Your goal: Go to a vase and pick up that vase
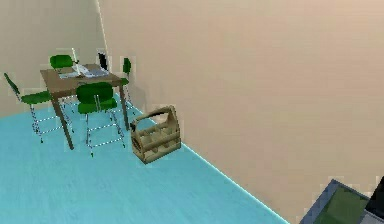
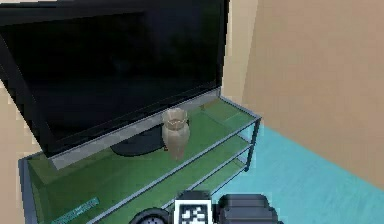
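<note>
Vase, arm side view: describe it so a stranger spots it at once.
Find the large black flat-screen television on the long green glass stand. Beside its dark base, on the top shelf, stands a small beige ribbed vase: pale and rounded where its neighbours are dark and flat.

Soft, even light fills both views. The wall [image 1: 260, 90] and floor [image 1: 100, 185] are bright; faint shadows lie under the table [image 1: 62, 84] and beside the crate [image 1: 156, 136]. Beyond the fingers [image 2: 150, 216], the television [image 2: 110, 70] screen is dark with a pale sheen across it, and the glass counter [image 2: 215, 122] carries a greenish gleam along its top.
</note>
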Motion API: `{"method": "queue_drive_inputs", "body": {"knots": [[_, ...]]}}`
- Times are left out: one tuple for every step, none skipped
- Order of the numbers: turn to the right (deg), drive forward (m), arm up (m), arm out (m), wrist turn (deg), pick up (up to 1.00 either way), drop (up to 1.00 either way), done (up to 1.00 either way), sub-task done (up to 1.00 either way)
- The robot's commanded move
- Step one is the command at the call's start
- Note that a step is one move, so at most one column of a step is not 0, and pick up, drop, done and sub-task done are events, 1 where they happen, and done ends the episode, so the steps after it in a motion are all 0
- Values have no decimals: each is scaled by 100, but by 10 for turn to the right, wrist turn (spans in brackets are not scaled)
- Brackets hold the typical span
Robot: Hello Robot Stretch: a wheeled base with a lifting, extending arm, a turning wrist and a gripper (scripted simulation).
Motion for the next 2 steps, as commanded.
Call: {"method": "queue_drive_inputs", "body": {"knots": [[0,0,0,44,0,0,0,0,0],[0,0,0,0,450,0,0,0,0]]}}
